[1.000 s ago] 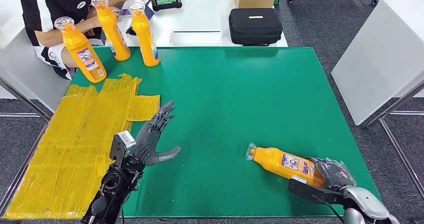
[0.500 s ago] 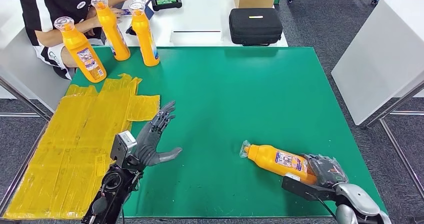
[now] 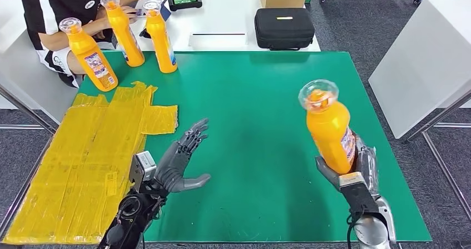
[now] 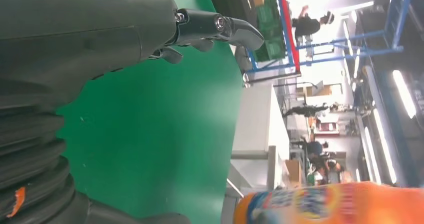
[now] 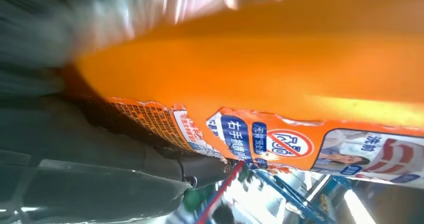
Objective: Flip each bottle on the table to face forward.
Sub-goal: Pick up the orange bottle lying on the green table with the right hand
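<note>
The bottle [image 3: 330, 130] that lay flat on the green desk [image 3: 261, 93] is now lifted upright, cap upward, grasped by the right hand [image 3: 355, 168], while the left hand [image 3: 176, 161] hovers with fingers spread.

Bottle [image 5: 280, 79] label [image 5: 280, 144]: Chinese chars "右手", red prohibition sign.

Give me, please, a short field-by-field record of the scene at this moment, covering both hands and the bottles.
right hand: right hand grips the held bottle near its base, cap up, raised above the green mat
left hand: left hand holds nothing, fingers spread above the mat
other bottles: three standing bottles at the mat's far left corner
yellow sheet: yellow sheet lies along the mat's left side
bystander: a person sits behind the bottles
</note>
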Robot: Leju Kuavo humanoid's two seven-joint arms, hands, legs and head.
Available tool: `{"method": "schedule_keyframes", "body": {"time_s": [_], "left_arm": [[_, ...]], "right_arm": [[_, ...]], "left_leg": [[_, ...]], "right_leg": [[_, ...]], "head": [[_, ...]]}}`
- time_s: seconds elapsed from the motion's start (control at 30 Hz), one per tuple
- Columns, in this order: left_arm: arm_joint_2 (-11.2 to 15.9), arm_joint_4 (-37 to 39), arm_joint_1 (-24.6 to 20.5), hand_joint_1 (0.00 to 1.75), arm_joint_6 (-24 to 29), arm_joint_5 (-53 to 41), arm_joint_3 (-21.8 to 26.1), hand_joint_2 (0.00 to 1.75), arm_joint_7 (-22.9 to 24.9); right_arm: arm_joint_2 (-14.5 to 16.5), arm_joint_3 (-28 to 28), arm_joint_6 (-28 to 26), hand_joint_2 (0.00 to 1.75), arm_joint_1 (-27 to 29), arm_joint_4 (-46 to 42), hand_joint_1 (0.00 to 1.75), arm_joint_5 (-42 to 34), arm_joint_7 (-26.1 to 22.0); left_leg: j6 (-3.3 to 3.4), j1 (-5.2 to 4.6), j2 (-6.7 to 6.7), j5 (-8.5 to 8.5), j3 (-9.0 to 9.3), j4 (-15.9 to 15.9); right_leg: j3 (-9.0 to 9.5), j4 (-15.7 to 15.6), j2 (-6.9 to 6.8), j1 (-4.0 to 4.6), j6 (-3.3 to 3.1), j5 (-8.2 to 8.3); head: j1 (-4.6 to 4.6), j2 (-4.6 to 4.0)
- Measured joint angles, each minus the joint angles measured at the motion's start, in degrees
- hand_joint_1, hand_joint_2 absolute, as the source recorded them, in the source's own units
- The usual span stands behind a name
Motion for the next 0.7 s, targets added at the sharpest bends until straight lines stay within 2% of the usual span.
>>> {"method": "schedule_keyframes", "body": {"time_s": [0.1,0.23,0.43,0.7], "left_arm": [[-0.1,-0.3,-0.4,0.00,0.5,0.5,-1.8,1.75,1.0],[-0.5,-0.4,-1.2,0.00,0.6,2.2,-3.8,1.75,2.4],[-0.4,-1.8,-1.5,0.00,-0.8,7.1,-5.6,1.75,3.9],[0.1,-3.4,-2.5,0.00,-2.3,11.7,-8.1,1.75,3.9]], "right_arm": [[3.5,0.2,1.4,1.75,-1.8,0.3,1.75,-3.6,-0.4],[6.0,1.9,3.3,1.75,-4.1,1.0,1.75,-5.8,-0.7],[7.6,6.7,5.8,1.75,-6.2,2.3,1.75,-7.5,-0.7],[8.2,18.1,8.8,1.75,-9.8,9.8,1.75,-4.7,-0.5]], "left_leg": [[0.01,-0.03,0.00,0.01,0.01,0.0],[0.04,-0.04,-0.06,0.04,0.02,0.0],[0.04,-0.03,-0.03,0.04,-0.03,0.0],[0.03,-0.01,-0.03,0.04,-0.03,0.0]], "right_leg": [[-0.01,0.0,0.00,-0.01,0.00,0.00],[0.03,0.0,-0.05,-0.01,0.00,0.01],[-0.03,0.0,-0.04,-0.02,0.00,0.01],[-0.04,0.0,-0.04,0.00,0.00,0.00]], "head": [[-0.01,0.00],[0.00,0.00],[-0.01,0.00],[0.00,0.00]]}}
